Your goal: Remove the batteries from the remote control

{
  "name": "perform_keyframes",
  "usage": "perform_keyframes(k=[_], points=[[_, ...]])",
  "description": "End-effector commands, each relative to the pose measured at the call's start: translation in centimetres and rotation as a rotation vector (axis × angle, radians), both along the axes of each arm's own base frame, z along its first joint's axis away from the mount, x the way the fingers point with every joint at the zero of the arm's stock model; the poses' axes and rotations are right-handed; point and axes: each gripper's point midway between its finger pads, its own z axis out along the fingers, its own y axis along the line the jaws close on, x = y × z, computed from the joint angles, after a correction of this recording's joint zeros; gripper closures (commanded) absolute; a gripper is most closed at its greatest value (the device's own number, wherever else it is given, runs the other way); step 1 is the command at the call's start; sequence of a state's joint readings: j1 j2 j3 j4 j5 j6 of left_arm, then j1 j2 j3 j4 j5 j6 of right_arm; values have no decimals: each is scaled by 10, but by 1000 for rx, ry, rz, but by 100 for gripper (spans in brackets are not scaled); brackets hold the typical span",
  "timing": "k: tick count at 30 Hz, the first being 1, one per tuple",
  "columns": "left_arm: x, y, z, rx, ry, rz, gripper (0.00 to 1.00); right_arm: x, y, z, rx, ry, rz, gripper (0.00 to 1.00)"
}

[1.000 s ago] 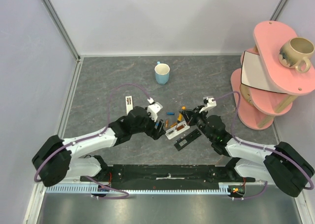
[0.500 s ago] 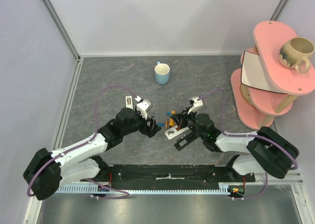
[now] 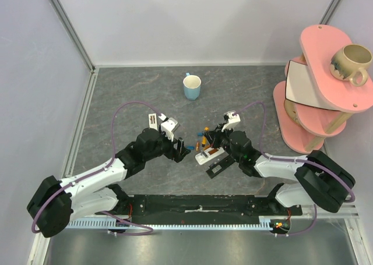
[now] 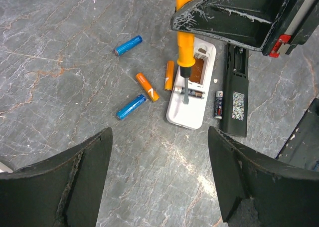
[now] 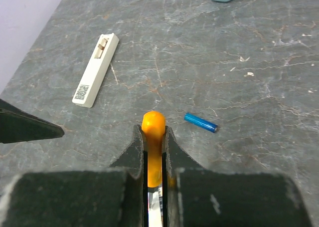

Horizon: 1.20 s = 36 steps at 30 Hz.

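1. Four loose batteries (image 4: 147, 86) lie on the table just beside the white remote (image 4: 185, 114), two orange and two blue. One more, the seated cell (image 4: 193, 94), lies across that remote's open bay. I judge it is the one I am working on.
2. A dark cell (image 4: 218, 104) lies in the gap between the white remote and the black remote (image 4: 234, 95). From here I cannot tell whether it touches either one.
3. My right gripper (image 5: 153, 142) is clamped tight on the orange handle of the screwdriver (image 4: 185, 37). The blade points down into the bay and meets the seated cell just left of its middle.
4. To do this well, I should get the tip under the cell's end rather than on top of it. I should then lever with a small, slow tilt, so the cell rolls out over the bay's edge without flying off.
5. Nothing pins the white remote down, so a sideways push would probably slide it into the black remote. The pressure should go mostly downward and along the remote's length.
6. My left gripper (image 4: 159, 134) is spread wide and holds nothing, hovering over the table near the remote's near end. It is well placed to come down and brace the casing.
7. Farther out, a slim white piece (image 5: 94, 70) with a label lies well apart, and a blue mug (image 3: 192, 87) stands beyond it.
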State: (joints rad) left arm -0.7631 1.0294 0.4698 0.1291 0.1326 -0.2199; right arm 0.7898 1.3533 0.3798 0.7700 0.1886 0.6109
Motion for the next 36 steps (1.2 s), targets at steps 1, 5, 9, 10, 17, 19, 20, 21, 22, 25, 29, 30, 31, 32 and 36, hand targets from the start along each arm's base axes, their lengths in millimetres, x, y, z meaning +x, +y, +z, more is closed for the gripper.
perform_keyframes(k=[1,5,9,10,17,19,20,21,22,25,29,30,31,32,36], points=[[6,-3,8,-34,-14,23,18,11,-5,19,-13,-46,-53,100],[7,-3,5,-26,-7,21,18,13,-9,19,-31,-46,-69,100],[7,-4,3,-20,-4,21,18,12,-8,25,-21,-57,-66,100],[7,-3,2,-18,-4,21,18,12,-8,27,-19,-61,-64,100],[8,-3,1,-13,-4,21,18,8,-9,39,-15,-90,-42,100],[8,-3,-1,-10,-1,21,18,1,-6,44,-2,-108,0,100],[8,-4,-1,-8,0,19,18,0,-4,46,-5,-121,15,100],[8,-4,-1,-7,3,16,18,-2,0,48,-7,-127,47,100],[8,-4,-3,-4,7,15,18,-4,1,44,-41,-126,66,100],[7,-6,-4,0,13,9,18,-6,4,42,-78,-119,101,100],[8,-6,-4,3,14,8,18,-10,3,35,-136,-114,134,100],[8,-6,-6,6,17,8,18,-10,2,32,-151,-108,136,100],[8,-6,-5,5,16,8,18,-11,0,29,-163,-96,137,100],[8,-6,-6,7,19,8,18,-13,-2,26,-165,-94,137,100],[8,-6,-8,16,25,5,19,-17,-5,22,-164,-91,137,100]])
